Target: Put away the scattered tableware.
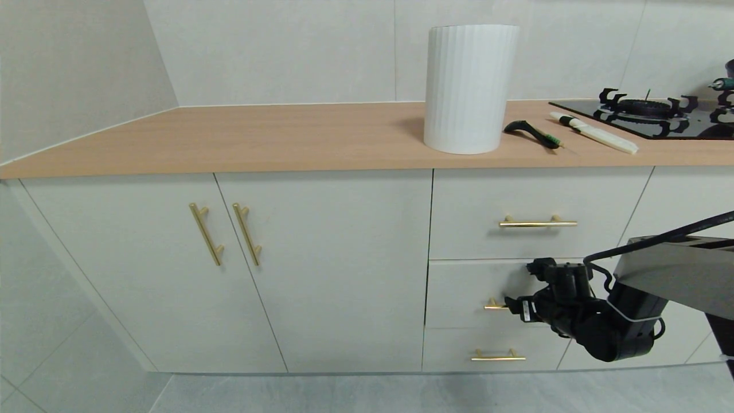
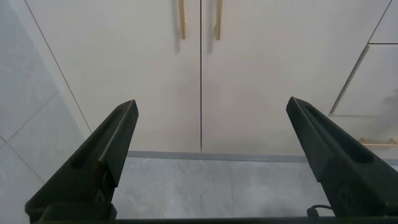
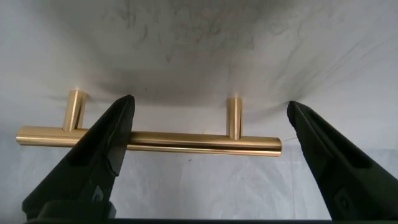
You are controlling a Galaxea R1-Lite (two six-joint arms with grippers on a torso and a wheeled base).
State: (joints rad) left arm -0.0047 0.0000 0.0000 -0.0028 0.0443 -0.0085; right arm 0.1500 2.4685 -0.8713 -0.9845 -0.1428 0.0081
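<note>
On the wooden countertop a tall white ribbed container stands upright. Just to its right lie a black-handled utensil and a long cream-coloured utensil. My right gripper is low down at the middle drawer's gold handle. In the right wrist view that gripper is open, with the handle lying crosswise between its fingers, close to the drawer front. My left gripper is open and holds nothing; it faces the lower part of the double cabinet doors.
A black hob with pan supports sits at the countertop's right end. Three drawers are stacked under it, with a top handle and a bottom handle. All are closed. Double doors with vertical gold handles lie to the left. The floor is grey tile.
</note>
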